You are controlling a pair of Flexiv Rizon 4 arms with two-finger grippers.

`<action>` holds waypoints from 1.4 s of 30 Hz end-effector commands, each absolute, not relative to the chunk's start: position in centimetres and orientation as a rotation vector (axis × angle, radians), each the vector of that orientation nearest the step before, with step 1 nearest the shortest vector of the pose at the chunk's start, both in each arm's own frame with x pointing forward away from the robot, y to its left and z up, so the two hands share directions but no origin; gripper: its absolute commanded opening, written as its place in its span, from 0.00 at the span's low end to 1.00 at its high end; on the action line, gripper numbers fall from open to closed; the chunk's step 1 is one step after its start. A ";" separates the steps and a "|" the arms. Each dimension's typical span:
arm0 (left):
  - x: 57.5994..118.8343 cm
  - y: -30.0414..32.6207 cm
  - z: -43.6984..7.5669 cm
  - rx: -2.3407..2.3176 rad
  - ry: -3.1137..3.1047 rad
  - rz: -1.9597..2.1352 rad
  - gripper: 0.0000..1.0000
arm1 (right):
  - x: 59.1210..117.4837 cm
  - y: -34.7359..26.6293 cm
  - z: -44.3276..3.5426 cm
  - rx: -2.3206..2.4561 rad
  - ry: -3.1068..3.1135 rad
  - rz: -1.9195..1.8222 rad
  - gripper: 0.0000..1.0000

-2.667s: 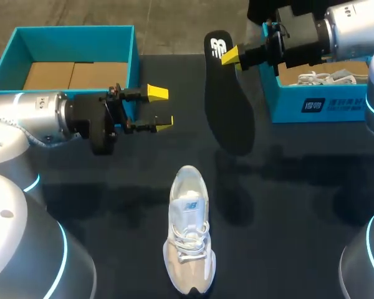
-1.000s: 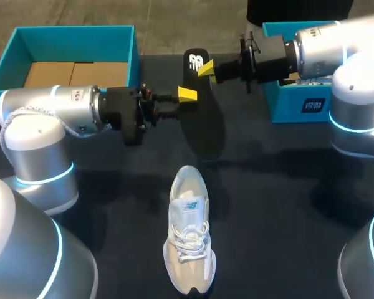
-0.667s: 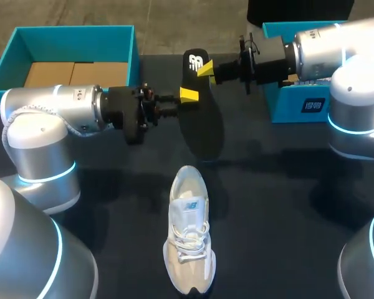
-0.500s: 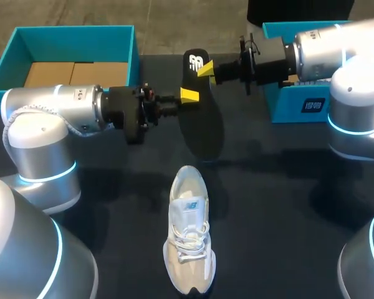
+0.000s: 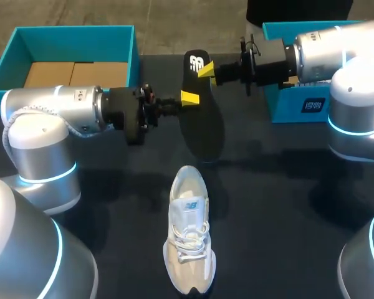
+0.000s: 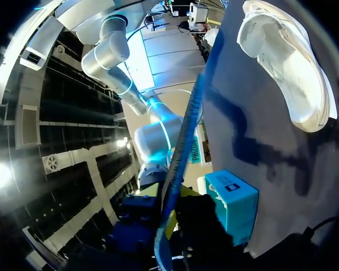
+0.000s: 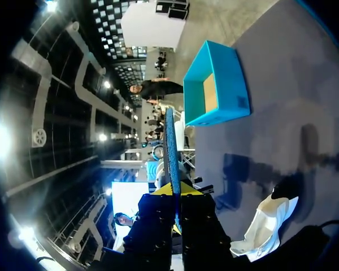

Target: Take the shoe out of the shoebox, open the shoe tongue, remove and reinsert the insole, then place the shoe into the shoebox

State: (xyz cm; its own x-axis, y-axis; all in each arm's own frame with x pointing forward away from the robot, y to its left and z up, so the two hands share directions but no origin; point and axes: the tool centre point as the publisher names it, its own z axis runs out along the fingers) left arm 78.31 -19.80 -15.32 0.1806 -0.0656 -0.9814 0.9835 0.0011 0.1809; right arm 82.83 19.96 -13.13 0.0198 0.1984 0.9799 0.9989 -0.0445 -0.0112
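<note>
Insole out and aloft, pinched at once by left gripper and right gripper (shoe lies unboxed nearby), so reinsertion and reboxing are yet to do.

In the head view you see only one yellow tip on the left gripper and one on the right gripper. Each one's other finger lies behind the insole. Your right arm covers much of the right-hand shoebox, hiding most of its inside. In the right wrist view the shoe is partly hidden by the gripper's dark body.
</note>
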 end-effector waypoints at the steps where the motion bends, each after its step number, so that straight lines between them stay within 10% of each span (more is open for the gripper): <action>1: 78.2 -20.0 -15.3 1.245 1.027 -1.103 0.00 | 82.8 20.1 -13.1 -1.400 -1.322 -1.128 0.00; 5: 78.2 -20.0 -15.3 1.245 1.025 -1.102 0.00 | 82.8 20.1 -13.1 -1.393 -1.314 -1.135 0.02; 6: 78.2 -19.9 -15.3 1.244 1.025 -1.100 0.00 | 82.8 20.1 -13.1 -1.392 -1.313 -1.137 0.38; 7: 78.2 -19.9 -15.3 1.244 1.025 -1.099 0.00 | 82.8 20.1 -13.0 -1.392 -1.312 -1.138 0.50; 8: 78.2 -19.9 -15.2 1.244 1.024 -1.099 0.00 | 82.7 20.1 -13.0 -1.391 -1.312 -1.141 1.00; 42: 77.0 -14.2 -13.6 1.232 1.076 -1.104 0.00 | 79.1 15.2 -13.1 -1.333 -1.320 -1.130 1.00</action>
State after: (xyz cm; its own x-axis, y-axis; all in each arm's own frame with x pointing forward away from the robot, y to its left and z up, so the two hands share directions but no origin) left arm 77.58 -14.86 -13.87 0.1480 -0.0486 -0.9878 0.9889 0.0176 0.1474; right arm 79.37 15.33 -13.17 0.0043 0.1573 0.9875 1.0000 -0.0026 -0.0040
